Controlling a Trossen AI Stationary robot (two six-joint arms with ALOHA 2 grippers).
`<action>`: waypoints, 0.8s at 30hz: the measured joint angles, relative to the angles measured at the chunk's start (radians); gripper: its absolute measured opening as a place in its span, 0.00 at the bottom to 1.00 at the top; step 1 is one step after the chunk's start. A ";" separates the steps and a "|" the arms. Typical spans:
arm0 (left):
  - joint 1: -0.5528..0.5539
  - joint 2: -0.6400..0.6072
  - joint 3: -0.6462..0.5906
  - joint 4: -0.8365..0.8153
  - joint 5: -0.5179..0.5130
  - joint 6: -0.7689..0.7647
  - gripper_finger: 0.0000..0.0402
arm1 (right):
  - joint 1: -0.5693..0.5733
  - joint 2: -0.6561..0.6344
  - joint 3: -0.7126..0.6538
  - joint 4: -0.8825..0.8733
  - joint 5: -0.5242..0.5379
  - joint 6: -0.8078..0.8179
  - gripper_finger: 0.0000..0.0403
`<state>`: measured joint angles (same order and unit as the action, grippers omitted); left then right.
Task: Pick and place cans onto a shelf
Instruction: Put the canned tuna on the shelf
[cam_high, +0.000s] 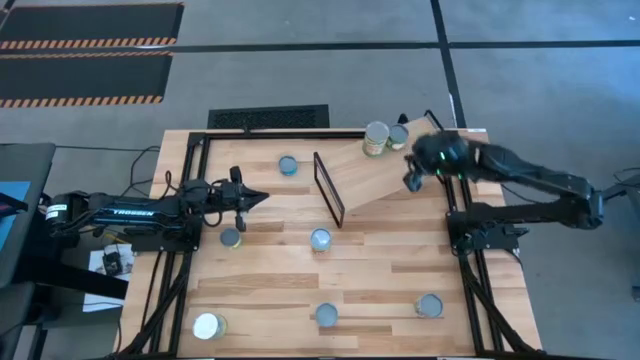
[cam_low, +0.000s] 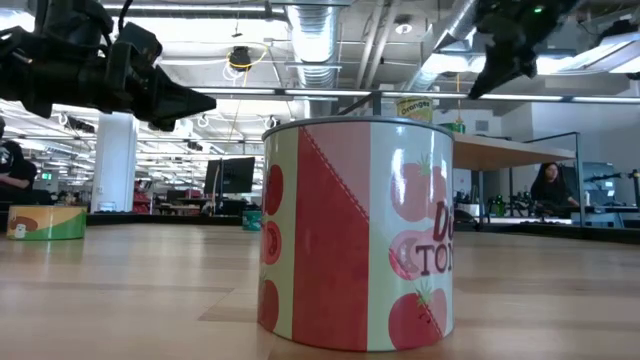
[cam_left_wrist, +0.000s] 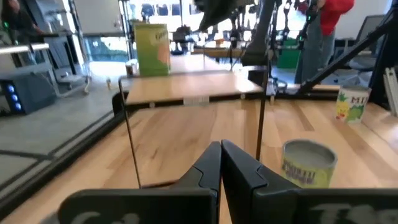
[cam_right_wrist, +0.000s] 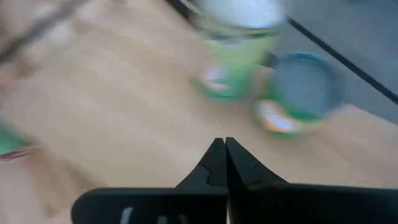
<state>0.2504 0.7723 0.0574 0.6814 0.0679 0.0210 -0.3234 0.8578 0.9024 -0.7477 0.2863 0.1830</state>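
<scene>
The shelf (cam_high: 385, 176) is a slanted light-wood board with a thin black frame (cam_high: 328, 188) at its left end. Two cans (cam_high: 376, 138) (cam_high: 398, 135) stand at its far edge. My right gripper (cam_high: 411, 182) hovers shut and empty over the board just in front of them. In its wrist view the fingertips (cam_right_wrist: 222, 147) point at a green can (cam_right_wrist: 239, 50) and a teal-topped can (cam_right_wrist: 298, 93). My left gripper (cam_high: 262, 197) is shut and empty, left of the frame. Loose cans (cam_high: 288, 165) (cam_high: 231, 238) (cam_high: 320, 239) lie on the tabletop.
More cans sit near the front edge (cam_high: 326, 315) (cam_high: 430, 306), one white-topped (cam_high: 207, 326). A tomato-label can (cam_low: 355, 235) fills the low view. The left wrist view shows a can (cam_left_wrist: 309, 163) close ahead. A person in red (cam_left_wrist: 326, 18) stands beyond the table.
</scene>
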 joint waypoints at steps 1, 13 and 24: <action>0.000 0.000 0.000 -0.007 0.000 0.000 0.00 | 0.040 -0.031 -0.042 0.041 0.001 0.000 0.01; 0.000 0.000 0.105 -0.258 -0.019 -0.022 0.00 | 0.491 -0.243 -0.416 0.628 0.059 -0.172 0.01; 0.012 0.106 0.286 -0.552 -0.099 -0.058 0.00 | 0.717 -0.250 -0.543 0.843 0.133 -0.294 0.01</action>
<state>0.2622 0.8782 0.3429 0.1291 -0.0315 -0.0375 0.3940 0.6075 0.3593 0.0955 0.4189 -0.1112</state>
